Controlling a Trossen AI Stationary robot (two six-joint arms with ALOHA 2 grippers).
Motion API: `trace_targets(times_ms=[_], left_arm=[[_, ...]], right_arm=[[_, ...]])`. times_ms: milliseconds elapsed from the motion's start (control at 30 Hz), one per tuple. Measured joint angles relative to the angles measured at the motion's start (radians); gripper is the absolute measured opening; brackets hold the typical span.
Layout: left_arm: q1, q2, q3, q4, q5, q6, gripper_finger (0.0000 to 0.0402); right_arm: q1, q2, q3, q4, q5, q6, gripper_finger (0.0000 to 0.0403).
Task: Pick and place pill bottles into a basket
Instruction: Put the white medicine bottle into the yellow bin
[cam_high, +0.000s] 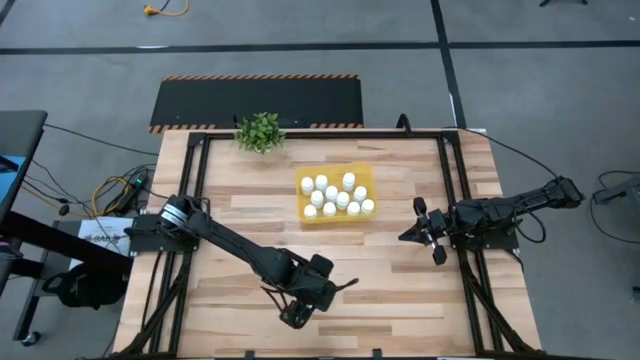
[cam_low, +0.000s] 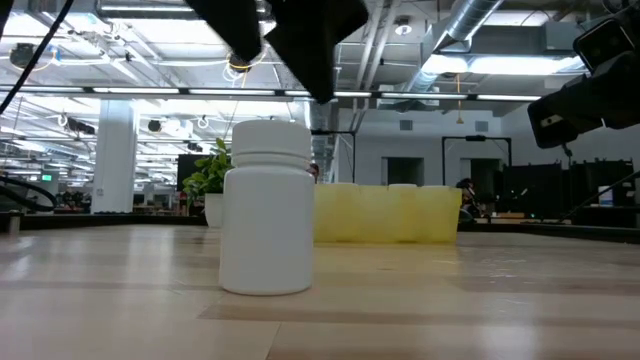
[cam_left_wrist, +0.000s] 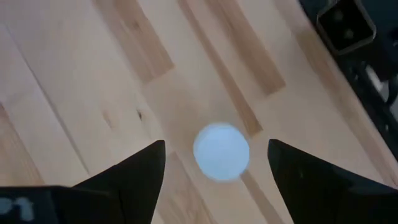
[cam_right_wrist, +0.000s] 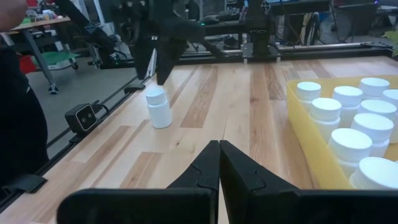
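One white pill bottle stands upright on its base on the wooden table near the front edge. My left gripper hovers just above it, pointing steeply down, open, with one finger on each side of the cap; it touches nothing. In the high view the gripper covers the bottle. The yellow basket sits at the table's middle with several white pill bottles standing inside. My right gripper waits shut at the right side, pointing toward the middle.
A small green potted plant stands at the far edge, left of the basket. Black frame rails run along both sides of the table. Bare wood lies between the lone bottle and the basket. A small black camera sits at the near edge.
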Motion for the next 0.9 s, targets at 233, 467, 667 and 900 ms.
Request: trace_targets(times_ms=[233,467,667,900], left_arm=[[-0.02,0.031,0.007,-0.009,-0.004,-0.019,0.0272],[-0.029,0.031,0.007,-0.01,-0.034,-0.025,0.0272],[-0.031,0.061,0.01,0.005,-0.033,-0.036,0.0272],[-0.031,0.077,0.011,-0.001,-0.042,-0.041,0.0272]], right_arm=[[0.0,0.0,0.0,0.0,0.0,0.0,0.0001],[0.0,0.001,0.0,0.0,0.0,0.0,0.0001],[0.0,0.0,0.0,0.0,0.0,0.0,0.0001],[0.0,0.0,0.0,0.0,0.0,0.0,0.0001]])
